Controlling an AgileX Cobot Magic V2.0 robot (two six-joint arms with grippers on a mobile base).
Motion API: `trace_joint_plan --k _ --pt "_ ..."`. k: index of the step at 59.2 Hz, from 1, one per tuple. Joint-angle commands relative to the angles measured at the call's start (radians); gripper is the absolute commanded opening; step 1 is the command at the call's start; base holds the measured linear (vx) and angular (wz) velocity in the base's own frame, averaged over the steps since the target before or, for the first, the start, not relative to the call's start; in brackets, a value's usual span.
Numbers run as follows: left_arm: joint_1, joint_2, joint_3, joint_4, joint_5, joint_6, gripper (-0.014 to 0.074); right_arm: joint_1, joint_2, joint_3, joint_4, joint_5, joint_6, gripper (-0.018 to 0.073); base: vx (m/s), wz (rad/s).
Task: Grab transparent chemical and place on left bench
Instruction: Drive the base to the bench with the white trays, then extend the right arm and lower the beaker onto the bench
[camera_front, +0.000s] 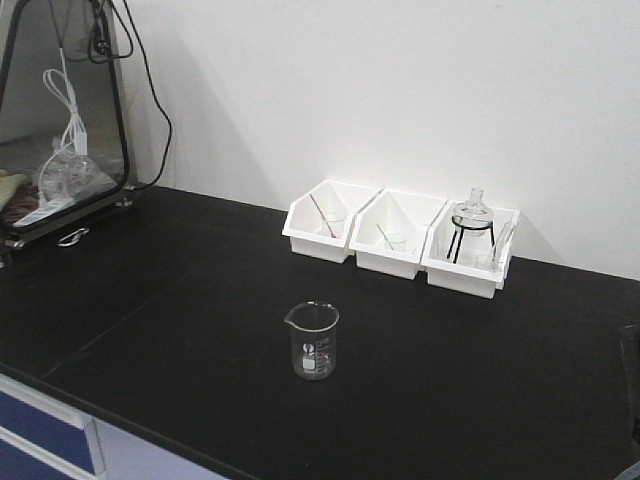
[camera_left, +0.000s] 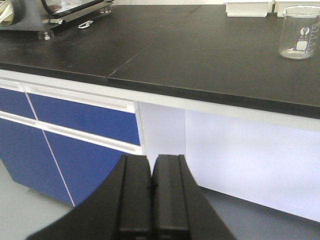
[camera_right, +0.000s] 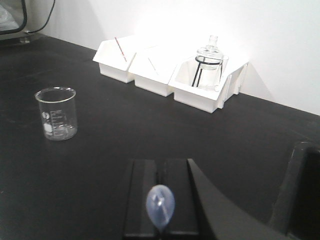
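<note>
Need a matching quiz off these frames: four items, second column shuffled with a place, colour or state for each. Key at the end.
Column 1
1. beaker
2. round flask
3. left gripper
4. drawer fronts

Column 2
A. blue, below the worktop
B. shut
C. in the rightmost white bin, on a black wire stand
D. upright, alone on the open worktop

Pairs: 1-D, 2-C, 3-B, 4-A
</note>
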Motion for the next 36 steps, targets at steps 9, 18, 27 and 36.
trace_joint_plan --k 9,18,27,36 --pt "-0.002 -0.019 0.016 -0.001 -0.078 -0.008 -0.0003 -0.003 0.0 -0.031 0.017 -0.06 -0.002 -0.0003 0.17 -0.08" --pt "-0.002 -0.019 0.016 -0.001 -0.078 -0.008 -0.0003 -0.003 0.0 -0.031 0.017 -0.06 -0.002 -0.0003 0.14 -0.07" --pt "-0.002 -0.019 0.016 -0.001 -0.078 -0.008 -0.0003 -0.003 0.0 -0.031 0.017 -0.06 -0.002 -0.0003 0.11 -0.05" --pt "-0.002 -0.019 0.016 -0.001 -0.078 -0.008 -0.0003 -0.002 0.023 -0.033 0.021 -0.076 -0.002 -0.0003 0.09 -0.06"
